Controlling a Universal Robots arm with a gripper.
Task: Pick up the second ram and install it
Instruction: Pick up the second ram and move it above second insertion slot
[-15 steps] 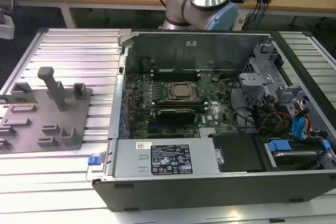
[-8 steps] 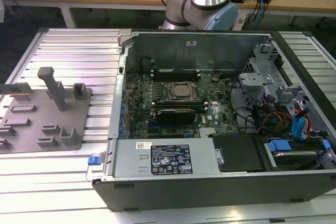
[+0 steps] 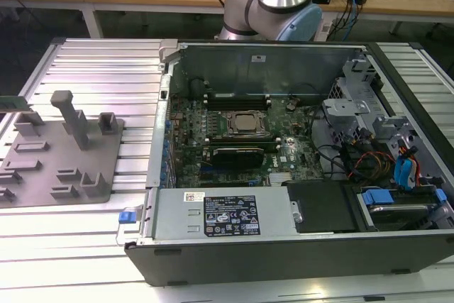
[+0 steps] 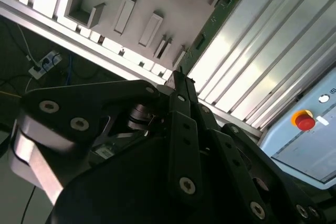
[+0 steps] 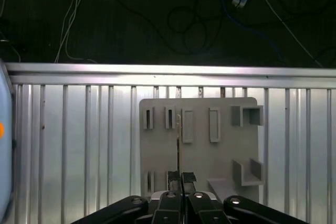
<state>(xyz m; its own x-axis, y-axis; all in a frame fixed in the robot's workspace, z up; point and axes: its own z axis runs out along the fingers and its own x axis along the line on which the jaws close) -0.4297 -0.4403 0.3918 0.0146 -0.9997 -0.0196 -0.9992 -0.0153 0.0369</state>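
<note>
Ribbed table (image 5: 79, 145), pincer (image 5: 181, 174) pointing down over tray (image 5: 202, 158), clamping second ram (image 5: 178, 140)

An open computer case (image 3: 213, 260), its motherboard (image 3: 191, 140) exposed, lies on a ribbed metal table (image 3: 92, 62) beside a grey holder tray (image 3: 53, 161).

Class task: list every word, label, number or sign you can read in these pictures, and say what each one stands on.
No text can be read.
Black label on the computer case: print too small.
White sticker beside it: too small.
Panel around the red button: marks blurred.
Green memory stick in the gripper: no print to be made out.
</note>
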